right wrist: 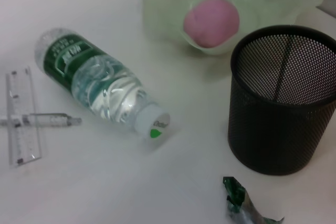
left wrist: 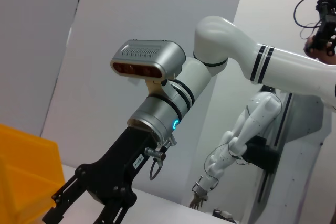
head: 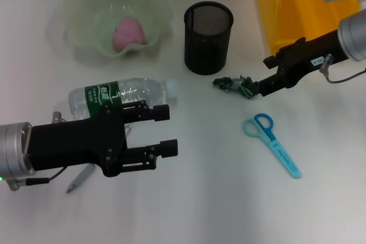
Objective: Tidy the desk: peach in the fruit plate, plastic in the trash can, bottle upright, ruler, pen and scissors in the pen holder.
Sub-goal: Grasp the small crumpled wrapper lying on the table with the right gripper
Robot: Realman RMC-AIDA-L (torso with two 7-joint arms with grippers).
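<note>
Nearest the head camera, the left gripper (head: 166, 131) is held well above the white surface (head: 189, 198), its two black fingers (head: 162, 149) spread apart with nothing between them. Partly hidden under that arm, a pen (head: 79, 179) is seen on the surface, and in the right wrist view it lies across a clear ruler (right wrist: 22, 116). Blue scissors (head: 272, 143) lie flat to the right. Just beyond the left gripper, the water bottle (head: 117, 95) lies on its side. Farther right, the right gripper (head: 251, 88) is open near a crumpled green plastic wrapper (head: 234, 84). Behind it stands the black mesh pen holder (head: 208, 37). A pink peach (head: 128, 32) rests in the pale green fruit plate (head: 80, 44), and the yellow trash can (head: 280, 10) stands at the far right.
</note>
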